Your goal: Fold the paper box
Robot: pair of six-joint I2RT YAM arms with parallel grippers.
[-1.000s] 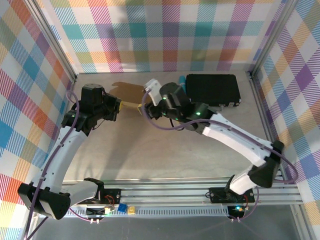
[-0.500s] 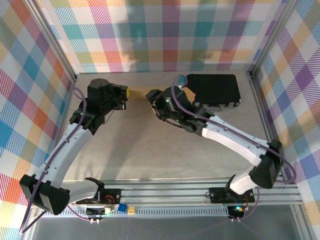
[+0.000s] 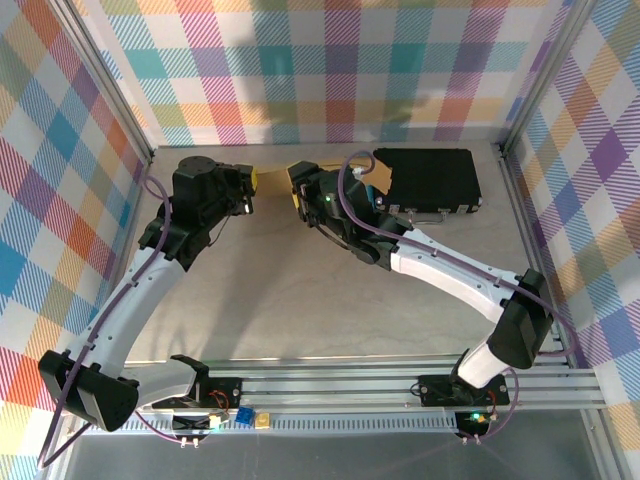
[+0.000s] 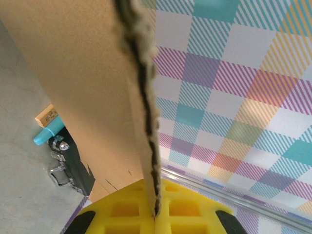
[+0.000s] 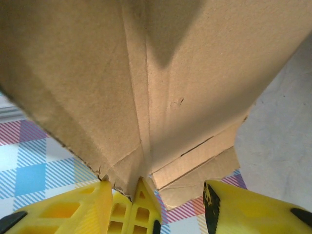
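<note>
The left gripper (image 3: 250,188) stands at about 11 o'clock on the table in the top view. Its yellow pads (image 4: 190,209) are pressed together on the raw corrugated edge of the paper box (image 4: 83,73). In the left wrist view the clamped panel rises out of the jaws toward 12 o'clock. The box is held up between the two grippers near the back wall, at about 12 o'clock on the table, and a brown flap reaches toward 1 o'clock as far as the left edge of the case. The right gripper (image 5: 175,185) meets the box from the 3 o'clock side with its jaws apart. In the right wrist view a creased lower corner of the box sits against the finger at 7 o'clock, and a slit flap lies over the gap between the fingers. Whether the finger at 5 o'clock touches cardboard cannot be told. The table (image 3: 300,300) is a pale, matt board enclosed by plaid walls (image 3: 330,70) in pastel checks, with an aluminium rail (image 3: 350,380) along the near edge at 6 o'clock. A black rectangular case (image 3: 425,178) lies flat at 1 o'clock, just beside the box and the right wrist. In the left wrist view a teal cylindrical item (image 4: 46,134) and a tan scrap (image 4: 47,114) lie at the end of the case, partly hidden by the panel.
</note>
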